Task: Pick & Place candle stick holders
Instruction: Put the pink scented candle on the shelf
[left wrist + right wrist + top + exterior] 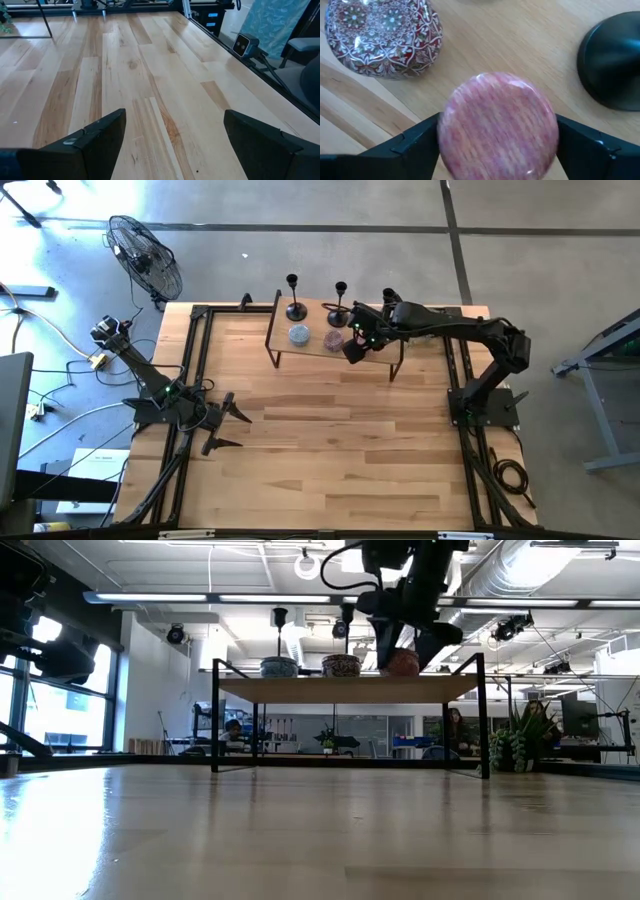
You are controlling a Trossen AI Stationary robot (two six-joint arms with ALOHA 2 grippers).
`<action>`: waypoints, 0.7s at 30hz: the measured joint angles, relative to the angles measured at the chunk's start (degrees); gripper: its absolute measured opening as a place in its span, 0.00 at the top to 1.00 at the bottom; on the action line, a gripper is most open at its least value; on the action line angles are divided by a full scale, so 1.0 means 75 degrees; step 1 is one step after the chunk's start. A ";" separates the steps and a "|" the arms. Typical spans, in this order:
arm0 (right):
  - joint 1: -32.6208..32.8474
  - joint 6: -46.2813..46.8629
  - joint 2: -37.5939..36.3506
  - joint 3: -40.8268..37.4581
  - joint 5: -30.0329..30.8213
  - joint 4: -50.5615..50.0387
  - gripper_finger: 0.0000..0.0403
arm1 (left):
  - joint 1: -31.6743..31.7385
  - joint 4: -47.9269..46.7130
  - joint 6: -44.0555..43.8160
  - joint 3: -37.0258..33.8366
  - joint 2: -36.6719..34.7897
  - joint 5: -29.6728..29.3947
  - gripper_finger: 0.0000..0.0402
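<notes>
Two black candlestick holders (pixel 295 302) (pixel 340 302) stand upright on their round bases on a small raised wooden shelf (pixel 283 340) at the table's far side. The flared black base of a third (pixel 615 60) shows in the right wrist view, just beside my right gripper. My right gripper (pixel 352 348) reaches over the shelf and is open around a pink round dome-shaped thing (pixel 497 135), not around a candlestick holder. My left gripper (pixel 225 425) is open and empty, low over the table's left part; it also shows in the left wrist view (pixel 172 135). My right gripper has the pink dome between its two fingers, one finger (pixel 417 142) on each of its opposite sides (pixel 447 135). The fingers come from above, slanting down. In the low view the dome (pixel 403 662) sits at the level of the shelf top; whether it rests on it I cannot tell.
A blue patterned bowl (pixel 298 334) and a red patterned bowl (pixel 382 35) stand on the shelf next to the pink dome. The shelf stands on thin black legs (pixel 215 715). Black rails (pixel 190 380) run along the table's left and right sides. A fan (pixel 145 255) stands beyond the far left corner.
</notes>
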 joint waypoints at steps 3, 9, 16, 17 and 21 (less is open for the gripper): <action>0.0000 -0.0001 0.0000 0.0000 -0.0011 0.0066 0.15 | 0.0001 0.0000 0.0000 0.0000 0.0000 0.0002 0.18; 0.0003 -0.0001 0.0000 0.0017 -0.0021 0.0062 0.14 | -0.0002 0.0000 -0.0001 0.0000 0.0000 0.0000 0.18; 0.0006 -0.0055 -0.0015 0.0381 0.0028 0.0002 0.14 | -0.0002 0.0000 0.0000 0.0000 0.0000 -0.0001 0.18; 0.0006 -0.0064 -0.0015 0.0456 0.0030 -0.0049 0.14 | -0.0001 0.0000 0.0000 0.0000 0.0000 0.0002 0.18; 0.0006 -0.0165 -0.0017 0.0778 0.0072 -0.0254 0.14 | 0.0001 0.0000 0.0000 0.0000 0.0000 -0.0001 0.18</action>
